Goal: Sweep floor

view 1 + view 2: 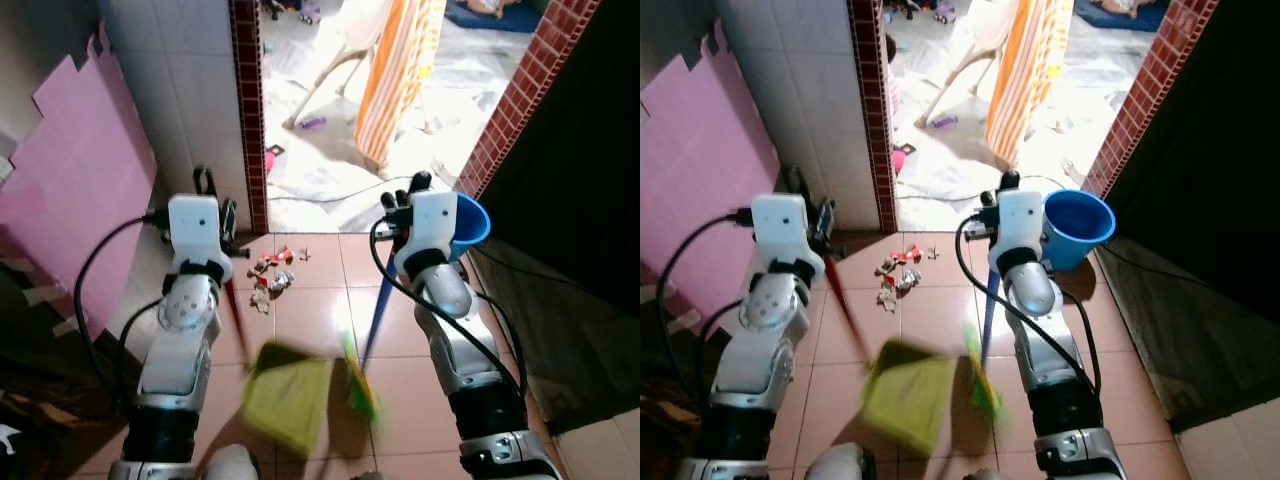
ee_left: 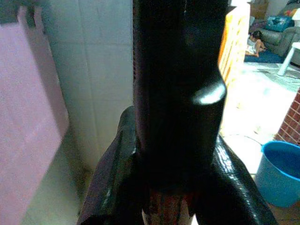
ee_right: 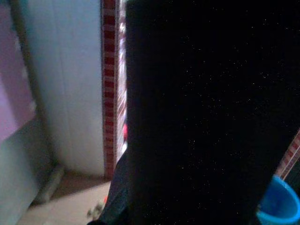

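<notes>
Item one: I have my left tool [image 1: 212, 215] closed around the red handle of a yellow-green dustpan [image 1: 288, 396], whose pan sits blurred low over the tiled floor [image 1: 310, 300]. Item two: my right tool [image 1: 402, 205] is clamped on the blue handle of a green-bristled broom [image 1: 362, 385], just beside the dustpan. Item three: litter [image 1: 272, 275] lies ahead near the brick doorway edge, a blue bucket [image 1: 474, 222] to its right.

I see the litter [image 1: 272, 275] at 12 o'clock, dustpan [image 1: 288, 395] nearest me, broom [image 1: 362, 378] right of it, bucket [image 1: 470, 222] at 2.
</notes>
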Tool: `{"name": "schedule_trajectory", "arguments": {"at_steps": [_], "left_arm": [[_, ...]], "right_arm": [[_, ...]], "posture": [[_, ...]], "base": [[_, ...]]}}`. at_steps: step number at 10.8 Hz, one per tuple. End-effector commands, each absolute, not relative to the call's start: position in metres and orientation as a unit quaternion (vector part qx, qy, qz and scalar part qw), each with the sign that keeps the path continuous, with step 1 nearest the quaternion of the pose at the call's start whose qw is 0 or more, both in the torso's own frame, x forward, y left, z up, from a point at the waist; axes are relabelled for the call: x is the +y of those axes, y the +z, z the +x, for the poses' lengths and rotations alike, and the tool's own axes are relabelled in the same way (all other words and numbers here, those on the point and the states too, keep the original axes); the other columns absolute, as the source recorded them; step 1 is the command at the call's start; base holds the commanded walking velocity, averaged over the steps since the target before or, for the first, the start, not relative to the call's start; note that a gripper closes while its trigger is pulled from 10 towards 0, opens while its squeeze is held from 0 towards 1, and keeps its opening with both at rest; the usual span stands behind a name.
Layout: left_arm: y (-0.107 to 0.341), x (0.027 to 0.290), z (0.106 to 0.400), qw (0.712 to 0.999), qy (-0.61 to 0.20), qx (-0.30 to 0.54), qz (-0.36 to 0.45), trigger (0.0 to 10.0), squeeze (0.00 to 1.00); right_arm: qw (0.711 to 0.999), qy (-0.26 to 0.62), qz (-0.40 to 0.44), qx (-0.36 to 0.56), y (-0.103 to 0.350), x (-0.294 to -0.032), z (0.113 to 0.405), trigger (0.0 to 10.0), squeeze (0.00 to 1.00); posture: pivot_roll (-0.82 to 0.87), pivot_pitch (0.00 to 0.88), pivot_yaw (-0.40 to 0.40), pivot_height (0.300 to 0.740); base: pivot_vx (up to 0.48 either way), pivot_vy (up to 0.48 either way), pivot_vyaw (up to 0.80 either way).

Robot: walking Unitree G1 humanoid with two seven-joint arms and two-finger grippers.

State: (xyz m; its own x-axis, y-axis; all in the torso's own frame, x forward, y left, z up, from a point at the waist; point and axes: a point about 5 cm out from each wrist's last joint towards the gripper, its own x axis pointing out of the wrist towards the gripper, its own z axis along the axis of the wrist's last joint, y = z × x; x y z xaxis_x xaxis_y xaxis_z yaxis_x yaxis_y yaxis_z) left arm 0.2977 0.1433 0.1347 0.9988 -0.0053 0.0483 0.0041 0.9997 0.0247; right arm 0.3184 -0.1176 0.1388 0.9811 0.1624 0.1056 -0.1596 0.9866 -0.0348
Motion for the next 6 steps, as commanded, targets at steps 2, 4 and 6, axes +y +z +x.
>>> {"name": "schedule_trajectory", "arguments": {"at_steps": [2,4,6], "left_arm": [[0.146,0.15,0.298,0.999,0.023,-0.032,0.022,10.0,0.0],[0.146,0.154,0.298,0.999,0.034,-0.031,0.027,10.0,0.0],[0.148,0.16,0.297,0.997,0.063,-0.033,0.035,10.0,0.0]], "right_arm": [[0.996,0.069,-0.025,-0.055,0.144,-0.127,0.322,10.0,0.0],[0.996,0.062,-0.033,-0.063,0.146,-0.127,0.323,10.0,0.0],[0.993,0.065,-0.052,-0.083,0.15,-0.126,0.325,10.0,0.0]], "posture": [[0.04,0.0,-0.09,0.74],[0.04,0.0,-0.089,0.74],[0.04,0.007,-0.084,0.74]], "base": [[0.0,0.0,0.0],[0.0,0.0,0.0],[0.0,0.0,0.0]]}}
